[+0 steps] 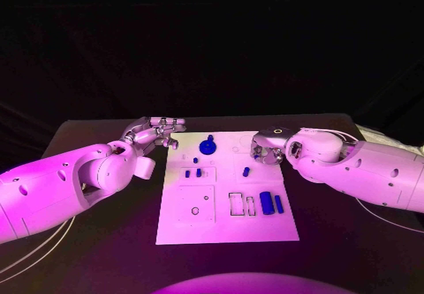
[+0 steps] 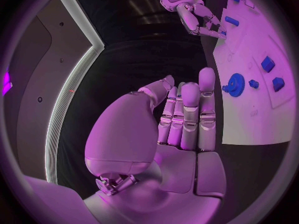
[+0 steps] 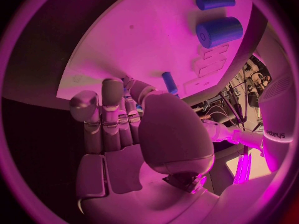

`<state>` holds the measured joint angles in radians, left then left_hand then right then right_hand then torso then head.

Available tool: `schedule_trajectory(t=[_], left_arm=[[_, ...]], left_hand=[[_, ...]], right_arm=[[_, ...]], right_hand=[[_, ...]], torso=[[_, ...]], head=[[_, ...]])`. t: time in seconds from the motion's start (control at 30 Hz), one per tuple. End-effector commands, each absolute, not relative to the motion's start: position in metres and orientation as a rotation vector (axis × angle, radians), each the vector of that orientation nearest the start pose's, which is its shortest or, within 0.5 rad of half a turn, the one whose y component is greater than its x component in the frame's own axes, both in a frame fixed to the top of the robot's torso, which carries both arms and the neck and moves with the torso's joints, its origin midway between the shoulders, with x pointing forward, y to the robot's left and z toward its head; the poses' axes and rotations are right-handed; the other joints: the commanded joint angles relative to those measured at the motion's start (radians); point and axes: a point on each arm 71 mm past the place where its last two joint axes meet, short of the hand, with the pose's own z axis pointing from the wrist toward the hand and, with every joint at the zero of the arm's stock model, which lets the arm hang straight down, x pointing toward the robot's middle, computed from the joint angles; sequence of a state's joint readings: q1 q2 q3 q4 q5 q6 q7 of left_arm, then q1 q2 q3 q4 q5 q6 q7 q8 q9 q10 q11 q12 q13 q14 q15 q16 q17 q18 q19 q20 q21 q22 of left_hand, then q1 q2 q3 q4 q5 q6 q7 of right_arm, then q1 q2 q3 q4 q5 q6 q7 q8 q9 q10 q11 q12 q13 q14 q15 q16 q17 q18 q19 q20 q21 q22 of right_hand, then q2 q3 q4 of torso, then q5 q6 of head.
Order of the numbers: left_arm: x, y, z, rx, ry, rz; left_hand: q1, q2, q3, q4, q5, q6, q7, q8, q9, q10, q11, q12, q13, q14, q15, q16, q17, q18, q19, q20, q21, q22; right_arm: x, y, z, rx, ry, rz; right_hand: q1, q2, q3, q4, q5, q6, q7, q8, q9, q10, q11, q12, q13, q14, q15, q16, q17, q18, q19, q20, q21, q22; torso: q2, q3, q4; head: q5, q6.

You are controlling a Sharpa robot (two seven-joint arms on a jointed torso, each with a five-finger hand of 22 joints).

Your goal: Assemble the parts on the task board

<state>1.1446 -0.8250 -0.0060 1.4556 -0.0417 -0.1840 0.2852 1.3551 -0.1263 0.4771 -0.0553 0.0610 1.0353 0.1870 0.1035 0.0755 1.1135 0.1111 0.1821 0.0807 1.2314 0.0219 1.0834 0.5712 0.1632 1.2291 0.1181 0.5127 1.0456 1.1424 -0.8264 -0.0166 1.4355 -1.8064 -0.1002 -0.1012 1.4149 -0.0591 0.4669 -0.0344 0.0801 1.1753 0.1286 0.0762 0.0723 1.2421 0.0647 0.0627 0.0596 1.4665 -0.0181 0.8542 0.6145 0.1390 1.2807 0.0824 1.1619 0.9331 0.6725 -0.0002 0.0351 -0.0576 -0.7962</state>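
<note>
A black worktop (image 1: 106, 245) in a dark room carries one white board (image 1: 225, 223) mid-frame with several blue parts (image 1: 266, 199). My left hand (image 1: 157, 131), upper left, is released and holds nothing. My right hand (image 1: 267, 149) is at the board's upper right; I cannot tell if it grasps anything.

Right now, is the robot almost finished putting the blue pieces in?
Not nearly. A blue gear sits at the far end of the white board, maybe already placed. The right robot hand seems to pinch a small blue peg. The left robot hand holds nothing. A thick cylinder and thin rod lie loose.
</note>
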Motion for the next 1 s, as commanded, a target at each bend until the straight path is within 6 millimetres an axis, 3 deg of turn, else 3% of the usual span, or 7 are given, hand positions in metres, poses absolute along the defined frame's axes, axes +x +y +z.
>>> schedule_trajectory(t=[0.03,0.63,1.0], left_arm=[[0.493,0.213,-0.203,-1.153,1.551,-1.555],[0.495,0.218,-0.203,-1.153,1.518,-1.534],[0.494,0.213,-0.202,-1.148,1.519,-1.545]], left_hand=[[0.010,0.006,-0.006,-0.002,-0.002,-0.008,0.000,0.005,-0.001,-0.009,0.001,0.005,-0.002,-0.008,0.000,-0.008,-0.007,0.019,0.001,0.001,-0.005,-0.003],[0.017,0.009,-0.007,-0.005,-0.001,-0.010,0.001,0.007,-0.001,-0.013,0.002,0.009,-0.002,-0.013,0.001,-0.012,-0.015,0.019,0.000,0.002,-0.008,-0.005],[0.019,0.009,-0.007,-0.006,-0.001,-0.011,0.001,0.007,0.000,-0.013,0.002,0.010,-0.002,-0.014,0.001,-0.012,-0.016,0.019,0.000,0.002,-0.009,-0.006]], right_arm=[[0.486,-0.214,-0.217,-0.457,1.751,0.411],[0.474,-0.214,-0.184,-0.384,1.678,0.496],[0.435,-0.148,-0.178,-0.466,1.665,0.724]], right_hand=[[0.005,0.008,0.015,-0.006,-0.008,0.006,0.002,-0.004,0.001,0.009,-0.001,0.003,0.003,-0.002,-0.005,-0.001,-0.007,-0.013,-0.008,0.001,0.003,-0.001],[-0.009,-0.004,0.027,-0.010,-0.013,0.007,0.004,-0.006,0.001,0.005,0.001,0.002,0.003,0.002,-0.003,0.033,0.026,-0.017,-0.002,0.002,0.025,0.027],[-0.012,-0.006,0.038,-0.016,-0.013,0.005,0.005,-0.008,0.000,0.003,0.001,0.002,0.003,0.007,-0.002,0.065,0.058,-0.020,0.005,0.002,0.044,0.051]], torso=[[-0.001,-0.0003,-0.0003],[0.000,-0.0007,0.0007],[0.000,-0.0013,0.0033]], head=[[-0.003,0.001],[-0.007,0.008],[0.029,-0.002]])
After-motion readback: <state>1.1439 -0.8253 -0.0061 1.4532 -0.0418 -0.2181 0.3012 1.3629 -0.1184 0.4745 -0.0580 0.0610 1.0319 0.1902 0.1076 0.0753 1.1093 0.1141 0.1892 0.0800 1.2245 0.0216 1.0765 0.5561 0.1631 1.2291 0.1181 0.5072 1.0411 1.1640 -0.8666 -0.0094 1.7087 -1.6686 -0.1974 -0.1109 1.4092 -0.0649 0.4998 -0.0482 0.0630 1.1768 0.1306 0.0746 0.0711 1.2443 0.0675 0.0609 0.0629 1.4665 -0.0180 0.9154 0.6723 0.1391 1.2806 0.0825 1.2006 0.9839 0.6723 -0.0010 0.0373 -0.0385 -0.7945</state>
